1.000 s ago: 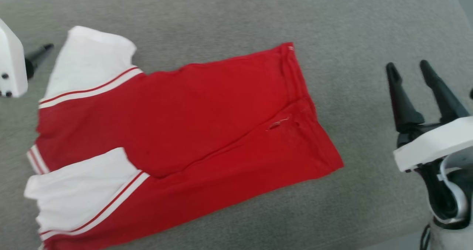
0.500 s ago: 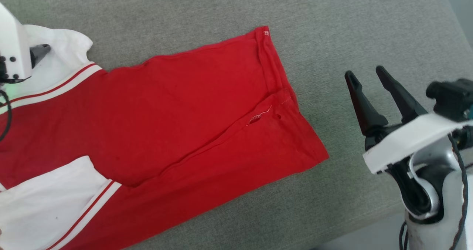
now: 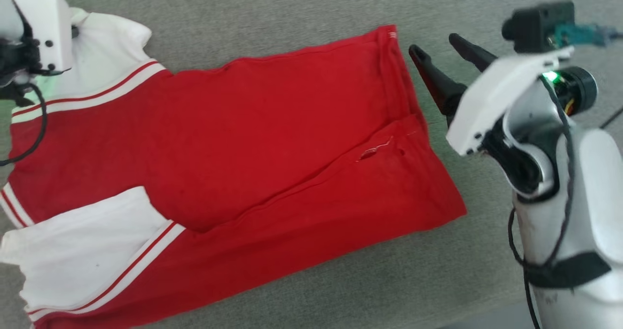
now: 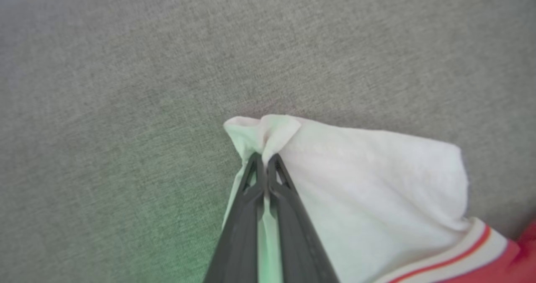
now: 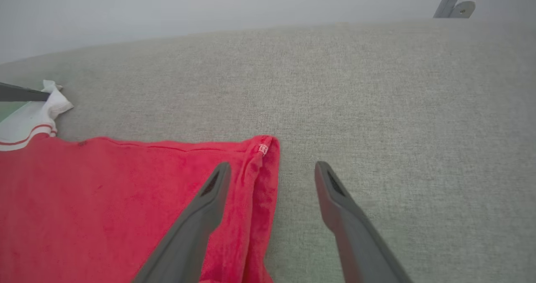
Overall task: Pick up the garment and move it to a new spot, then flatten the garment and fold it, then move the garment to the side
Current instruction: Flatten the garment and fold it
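Note:
The garment [image 3: 272, 139] is a red jersey with white fabric and red-striped trim at its left end, lying folded on the grey surface. In the left wrist view my left gripper [image 4: 264, 158] is shut on a bunched corner of the white fabric [image 4: 368, 182]. In the head view its white housing [image 3: 41, 27] sits over that far-left corner. My right gripper [image 3: 433, 44] stands open just right of the garment's far right hem corner. In the right wrist view its fingertips [image 5: 221, 170] straddle that red hem corner [image 5: 264, 147], slightly above it.
The grey fabric surface [image 3: 292, 12] spreads around the garment, with bare room beyond and to the right [image 5: 398, 107]. Its near edge runs past the lower right [image 3: 491, 317]. A metal leg [image 5: 454, 0] stands behind the far edge.
My left gripper has shut on the white corner of the garment. My right arm has moved down and left to the red hem corner. The head camera has shifted.

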### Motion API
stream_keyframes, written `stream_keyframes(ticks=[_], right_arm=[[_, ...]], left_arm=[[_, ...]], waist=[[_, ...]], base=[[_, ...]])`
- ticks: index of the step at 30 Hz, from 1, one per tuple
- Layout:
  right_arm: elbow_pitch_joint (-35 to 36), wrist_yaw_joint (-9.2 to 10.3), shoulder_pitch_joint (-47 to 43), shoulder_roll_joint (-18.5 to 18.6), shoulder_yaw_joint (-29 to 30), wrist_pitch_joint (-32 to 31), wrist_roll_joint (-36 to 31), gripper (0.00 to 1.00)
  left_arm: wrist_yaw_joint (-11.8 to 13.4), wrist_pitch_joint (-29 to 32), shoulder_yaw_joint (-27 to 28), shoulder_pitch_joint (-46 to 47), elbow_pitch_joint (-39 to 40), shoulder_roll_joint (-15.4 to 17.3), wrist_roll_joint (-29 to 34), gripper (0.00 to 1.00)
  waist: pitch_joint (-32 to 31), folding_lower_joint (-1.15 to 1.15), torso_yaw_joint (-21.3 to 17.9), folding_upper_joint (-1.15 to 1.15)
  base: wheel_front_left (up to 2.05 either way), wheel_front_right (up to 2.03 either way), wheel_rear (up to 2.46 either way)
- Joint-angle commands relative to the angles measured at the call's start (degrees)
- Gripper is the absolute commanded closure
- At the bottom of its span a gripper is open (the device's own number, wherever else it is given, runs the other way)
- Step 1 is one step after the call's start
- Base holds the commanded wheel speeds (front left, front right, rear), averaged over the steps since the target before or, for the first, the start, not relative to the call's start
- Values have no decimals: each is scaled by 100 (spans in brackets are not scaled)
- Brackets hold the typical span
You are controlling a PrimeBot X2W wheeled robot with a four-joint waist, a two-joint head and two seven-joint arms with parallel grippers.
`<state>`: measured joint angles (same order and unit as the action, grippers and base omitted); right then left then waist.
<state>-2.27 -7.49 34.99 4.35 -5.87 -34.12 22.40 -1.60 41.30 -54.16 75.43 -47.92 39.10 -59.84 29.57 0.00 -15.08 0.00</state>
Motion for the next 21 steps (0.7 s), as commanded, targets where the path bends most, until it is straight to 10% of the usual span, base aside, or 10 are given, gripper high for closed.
stream_keyframes(ticks=[1, 17, 19, 21], right_arm=[[-270, 0, 200, 56, -62, -200, -6, 0], [-2591, 0, 1859, 139, -894, -1701, 2, 0], [-2893, 0, 1973, 166, -1010, -1804, 2, 100], [-3062, 0, 2048, 181, -1057, -1839, 31, 100]], left_arm=[[-26, -19, -56, -14, -141, -73, 53, 100], [-242, -285, -135, 226, -563, -648, 98, 100], [-276, -315, -146, 256, -606, -708, 103, 100], [-307, -344, -151, 289, -654, -759, 94, 100]], waist=[[51, 0, 90, 0], [254, 0, 350, 0], [255, 0, 393, 0], [234, 0, 450, 0]], base=[[0, 0, 0], [0, 0, 0], [0, 0, 0], [0, 0, 0]])
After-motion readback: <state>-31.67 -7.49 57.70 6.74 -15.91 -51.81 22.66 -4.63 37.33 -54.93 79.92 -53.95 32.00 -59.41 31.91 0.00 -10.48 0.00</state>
